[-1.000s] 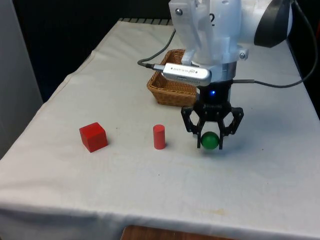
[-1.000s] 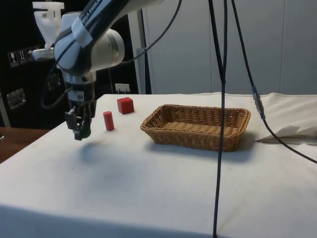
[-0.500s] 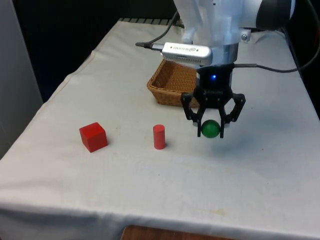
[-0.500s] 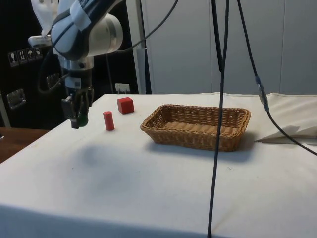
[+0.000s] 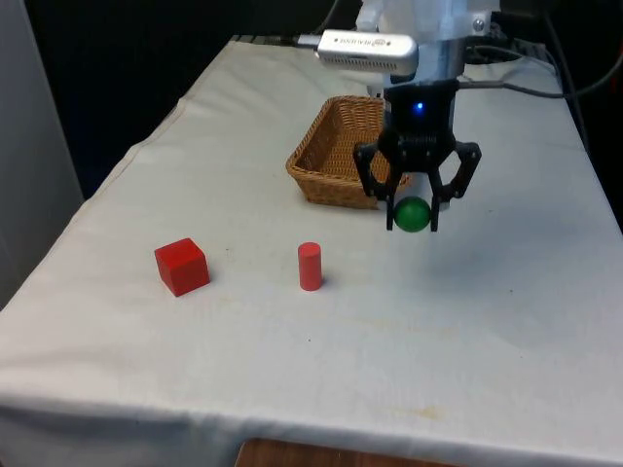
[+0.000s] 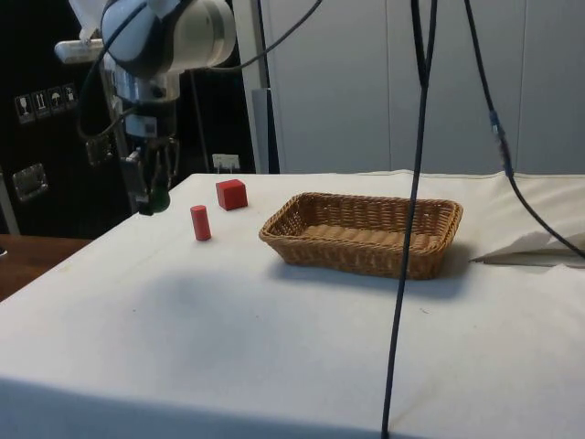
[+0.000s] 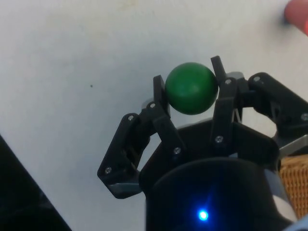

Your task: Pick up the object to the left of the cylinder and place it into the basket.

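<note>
The tool is clenched on a green ball, which sits pinched between its two fingertips and hangs clear of the table, casting a faint shadow on the white cloth below; the wrist view shows the ball gripped across its middle by both fingers. The relation that governs the coming move is that between the ball and the wicker basket: in the front view the basket lies behind the tool and towards that view's left, its near rim well behind the ball, so the carry looks fairly long, mostly away from the camera and slightly sideways. In the side view the tool and ball hang well apart from the basket, with the red cylinder standing between them on the cloth. The ball seems to ride higher than the basket's rim, so I judge that it can pass over the wall without a further lift, though the margin cannot be told for sure. The cylinder stands upright on the front view's left of the ball and nearer the camera than the basket, off the direct line. The red cube lies farther still from the basket, beyond the cylinder, well clear. Nothing appears to stand in the way between ball and basket.
</note>
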`<act>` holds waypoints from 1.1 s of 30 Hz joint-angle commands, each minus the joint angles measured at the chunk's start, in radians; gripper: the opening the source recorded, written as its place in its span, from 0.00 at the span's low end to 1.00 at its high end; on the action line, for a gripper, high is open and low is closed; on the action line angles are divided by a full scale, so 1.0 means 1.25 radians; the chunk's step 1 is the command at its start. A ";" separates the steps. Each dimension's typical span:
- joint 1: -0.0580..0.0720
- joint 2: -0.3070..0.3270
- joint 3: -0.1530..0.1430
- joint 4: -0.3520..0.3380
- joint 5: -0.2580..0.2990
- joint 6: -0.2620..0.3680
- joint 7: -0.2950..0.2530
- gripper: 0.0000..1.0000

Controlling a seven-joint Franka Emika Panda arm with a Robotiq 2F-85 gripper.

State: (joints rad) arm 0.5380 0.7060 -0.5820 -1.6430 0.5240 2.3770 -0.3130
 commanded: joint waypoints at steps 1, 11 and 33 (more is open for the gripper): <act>0.009 -0.007 -0.008 -0.010 -0.006 0.003 0.004 0.00; 0.022 -0.085 -0.009 -0.086 -0.048 0.008 0.006 0.00; 0.044 -0.218 -0.008 -0.234 -0.125 0.032 0.010 0.00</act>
State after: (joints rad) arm 0.5780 0.4500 -0.5820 -1.9080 0.3820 2.3970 -0.3080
